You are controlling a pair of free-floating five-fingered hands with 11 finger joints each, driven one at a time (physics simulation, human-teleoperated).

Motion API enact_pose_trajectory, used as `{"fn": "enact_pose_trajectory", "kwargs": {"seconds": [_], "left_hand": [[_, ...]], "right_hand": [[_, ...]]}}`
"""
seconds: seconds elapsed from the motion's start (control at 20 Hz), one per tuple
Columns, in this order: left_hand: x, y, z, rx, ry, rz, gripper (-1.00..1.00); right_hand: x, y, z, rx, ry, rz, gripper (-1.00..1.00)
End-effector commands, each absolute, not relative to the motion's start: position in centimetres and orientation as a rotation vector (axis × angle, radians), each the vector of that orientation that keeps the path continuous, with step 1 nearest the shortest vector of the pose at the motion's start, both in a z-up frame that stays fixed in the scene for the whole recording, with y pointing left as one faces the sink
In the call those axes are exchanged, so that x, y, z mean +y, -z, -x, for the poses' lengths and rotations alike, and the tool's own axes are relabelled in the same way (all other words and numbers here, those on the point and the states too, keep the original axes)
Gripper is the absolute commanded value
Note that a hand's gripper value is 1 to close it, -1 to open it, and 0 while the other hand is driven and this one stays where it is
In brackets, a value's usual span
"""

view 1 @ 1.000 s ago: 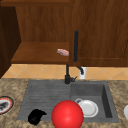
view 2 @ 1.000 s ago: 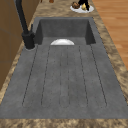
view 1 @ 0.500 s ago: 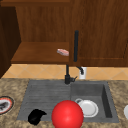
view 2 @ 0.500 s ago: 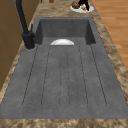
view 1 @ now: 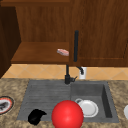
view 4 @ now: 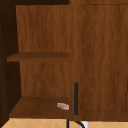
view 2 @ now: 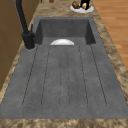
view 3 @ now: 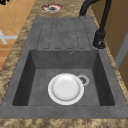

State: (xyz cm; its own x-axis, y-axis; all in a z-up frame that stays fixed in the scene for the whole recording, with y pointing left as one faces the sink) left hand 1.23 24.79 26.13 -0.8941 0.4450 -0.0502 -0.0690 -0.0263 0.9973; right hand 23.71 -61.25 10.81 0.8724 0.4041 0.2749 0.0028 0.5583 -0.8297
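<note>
My left hand [view 1: 35, 117] is a black shape low at the left in the front view, over the front edge of the grey draining board [view 1: 45, 97]. It holds nothing that I can see. The same hand shows as a dark corner [view 3: 3, 1] in the right side view. Beside it a big red ball [view 1: 67, 114] covers the sink's front rim. A white plate [view 1: 88, 108] lies flat in the basin [view 3: 65, 88], next to the drain. A small pink block [view 1: 63, 52] rests on the open cabinet's lower shelf [view 4: 63, 106].
The black tap [view 1: 67, 76] rises behind the sink, its spout [view 3: 86, 6] arching over. A red-rimmed plate [view 1: 5, 105] sits on the left counter. A white plate with a brown and a yellow item [view 2: 82, 6] stands on the right counter. A long dark door handle [view 4: 76, 98] hangs above.
</note>
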Motion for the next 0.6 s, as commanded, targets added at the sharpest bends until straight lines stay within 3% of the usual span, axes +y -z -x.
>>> {"fn": "enact_pose_trajectory", "kwargs": {"seconds": [0.0, 0.55], "left_hand": [[24.8, -26.1, -1.2, 1.900, -1.982, -0.394, 0.00], [24.8, -26.1, -1.2, 1.900, -1.982, -0.394, 0.00]], "right_hand": [[-61.2, -10.6, -22.4, -0.494, -0.192, 0.975, 1.00], [-60.7, -15.5, -24.2, -0.384, -0.161, 1.002, 1.00]]}}
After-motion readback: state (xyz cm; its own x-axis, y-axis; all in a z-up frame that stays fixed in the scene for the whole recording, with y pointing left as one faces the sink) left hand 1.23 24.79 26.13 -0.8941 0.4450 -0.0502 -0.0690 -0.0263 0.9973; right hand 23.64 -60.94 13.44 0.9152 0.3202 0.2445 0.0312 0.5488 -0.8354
